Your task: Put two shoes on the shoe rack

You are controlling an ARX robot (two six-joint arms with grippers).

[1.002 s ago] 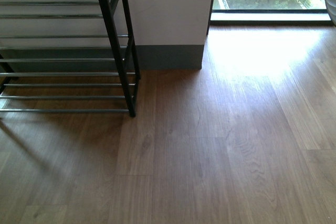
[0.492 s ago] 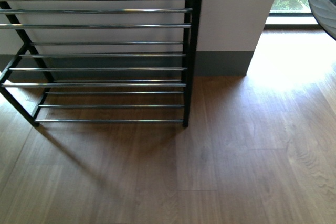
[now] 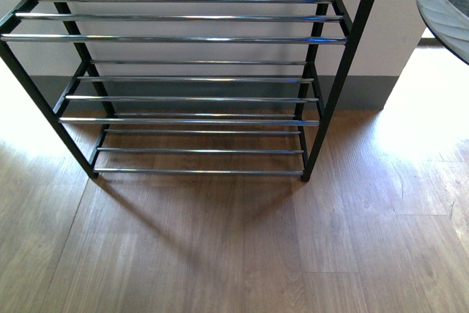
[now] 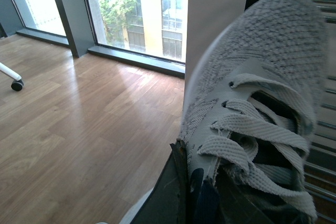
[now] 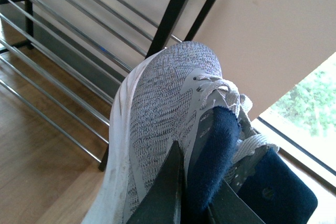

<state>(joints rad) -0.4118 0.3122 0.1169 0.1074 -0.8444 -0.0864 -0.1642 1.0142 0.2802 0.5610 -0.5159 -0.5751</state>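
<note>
The shoe rack (image 3: 198,39), a black frame with several tiers of chrome rods, stands against the wall straight ahead in the front view, and its tiers are bare. My left gripper (image 4: 191,192) is shut on the side of a grey sneaker (image 4: 273,66) by its laces, held in the air with the toe toward the rack's rods (image 4: 320,145). My right gripper (image 5: 191,192) is shut on the navy collar of the other grey sneaker (image 5: 157,98), also held up beside the shoe rack (image 5: 63,30). That sneaker's toe (image 3: 447,5) shows at the front view's top right corner.
Wooden floor (image 3: 220,240) spreads in front of the rack. A white wall with a grey skirting board (image 3: 359,93) is behind it. Floor-length windows (image 4: 136,14) line the room, and a white chair caster (image 4: 17,84) rests on the floor near them.
The front view has swung left, so the rack has shifted from the left edge to the centre. The right-hand sneaker's toe has come further into the top right corner.
</note>
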